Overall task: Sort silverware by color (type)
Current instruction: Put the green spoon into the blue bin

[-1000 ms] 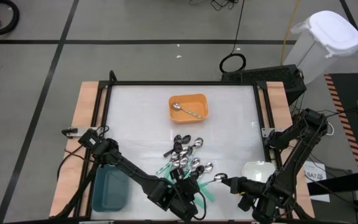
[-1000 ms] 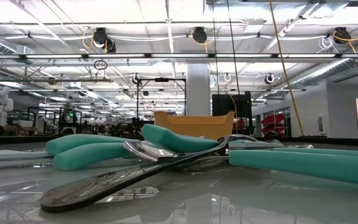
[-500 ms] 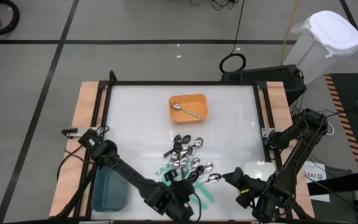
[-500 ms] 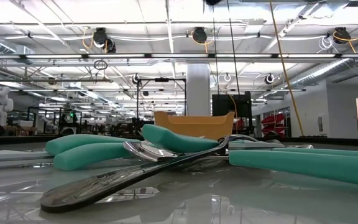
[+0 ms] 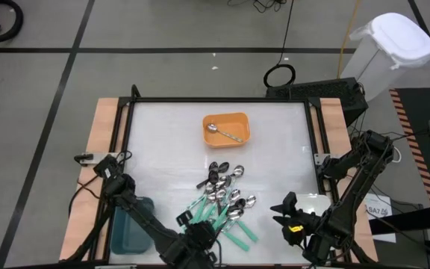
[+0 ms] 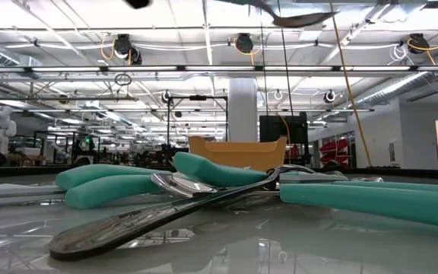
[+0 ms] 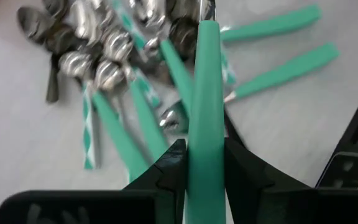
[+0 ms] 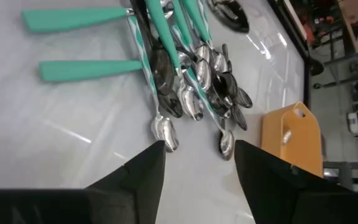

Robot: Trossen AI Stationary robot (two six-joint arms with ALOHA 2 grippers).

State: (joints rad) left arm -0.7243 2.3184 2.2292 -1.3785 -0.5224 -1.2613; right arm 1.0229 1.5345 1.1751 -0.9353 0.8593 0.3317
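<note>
The silverware pile [image 5: 222, 198] of teal-handled, silver and black spoons lies at the table's near middle, also seen in the right wrist view [image 8: 185, 74]. My left gripper [image 5: 194, 233] hovers left of the pile's near end, shut on a teal-handled spoon [image 7: 205, 81]. My right gripper [image 5: 282, 211] hangs open to the right of the pile, with nothing between its fingers [image 8: 148, 168]. One silver spoon [image 5: 224, 133] lies in the orange tray [image 5: 239, 119]. My left gripper pinches the spoon's teal handle [image 7: 204, 134] between its two fingers [image 7: 174, 165], one on each long side. The fingers slant down from the near side, and the handle runs on forward past the fingertips. The spoon is lifted clear of the table and the pile.
A teal tray [image 5: 129, 228] stands at the near left, close to my left arm. A white tray [image 5: 308, 203] sits at the near right, partly under my right arm. Two loose teal handles [image 8: 73, 18] lie at the pile's near side. A dark frame edges the table.
My left gripper has carried the teal-handled spoon toward the table's left edge, closer to the teal tray, turning as it went. My right gripper has opened and let go of the head of that spoon, leaving it to my left gripper, then rolled in place.
</note>
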